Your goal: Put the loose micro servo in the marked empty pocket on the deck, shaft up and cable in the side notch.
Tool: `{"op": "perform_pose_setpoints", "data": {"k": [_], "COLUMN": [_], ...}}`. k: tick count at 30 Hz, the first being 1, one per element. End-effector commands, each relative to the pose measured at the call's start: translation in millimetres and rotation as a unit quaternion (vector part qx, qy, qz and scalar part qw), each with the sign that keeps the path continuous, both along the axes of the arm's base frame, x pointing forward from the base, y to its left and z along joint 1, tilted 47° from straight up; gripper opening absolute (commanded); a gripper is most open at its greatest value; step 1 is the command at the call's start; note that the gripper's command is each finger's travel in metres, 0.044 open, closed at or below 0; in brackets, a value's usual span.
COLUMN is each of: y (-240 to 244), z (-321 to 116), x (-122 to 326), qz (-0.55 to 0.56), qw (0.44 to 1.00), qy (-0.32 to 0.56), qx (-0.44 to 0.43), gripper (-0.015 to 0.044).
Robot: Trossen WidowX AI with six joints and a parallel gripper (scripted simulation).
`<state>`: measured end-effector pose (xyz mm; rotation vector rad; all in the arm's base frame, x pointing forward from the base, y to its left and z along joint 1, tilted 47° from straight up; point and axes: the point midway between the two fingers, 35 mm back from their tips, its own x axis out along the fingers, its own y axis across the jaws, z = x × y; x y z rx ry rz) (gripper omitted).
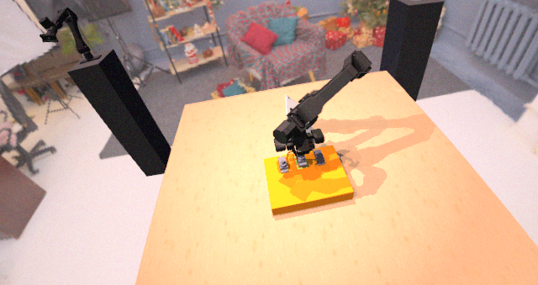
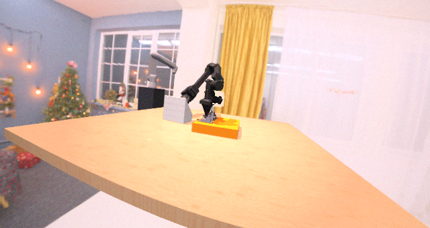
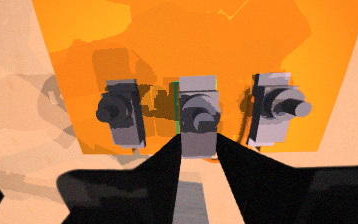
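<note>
My gripper [image 1: 301, 153] [image 2: 208, 114] [image 3: 197, 138] points down and is shut on the loose grey micro servo [image 1: 302, 162] [image 3: 198, 84]. The servo is upright, with its output shaft towards the wrist camera. It is over the pocket between two mounted servos on the yellow-orange deck [image 1: 311, 194] [image 2: 215, 130] [image 3: 180, 35]. A green pocket outline [image 3: 176, 112] shows along the servo's left side in the wrist view. The servo looks slightly larger than its neighbours there. Its lower ear is partly between the fingers. Whether the ears touch the deck, and where the cable lies, cannot be told.
One mounted servo [image 1: 283, 165] [image 3: 273, 112] stands on one side of the held servo, and another [image 1: 319, 157] [image 3: 125, 117] on the other, both close to the fingers. A pale grey wedge-shaped block [image 2: 176, 109] stands on the wooden table [image 1: 218, 234] [image 2: 188, 167] behind the deck.
</note>
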<state>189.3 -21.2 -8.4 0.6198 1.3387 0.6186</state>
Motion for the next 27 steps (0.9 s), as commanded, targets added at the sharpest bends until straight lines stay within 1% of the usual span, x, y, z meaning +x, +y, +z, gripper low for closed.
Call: {"op": "perform_pose_setpoints", "data": {"k": [1, 20, 27], "y": [2.7, 15.8, 14.0], "z": [-2.7, -14.7, -13.3], "x": [0.8, 3.0, 2.1], "qz": [-0.002, -0.002, -0.002], "qw": [1.0, 1.0, 1.0], "qy": [0.0, 0.0, 0.0], "qx": [0.001, 0.001, 0.001], "gripper": [0.0, 0.0, 0.0184]}}
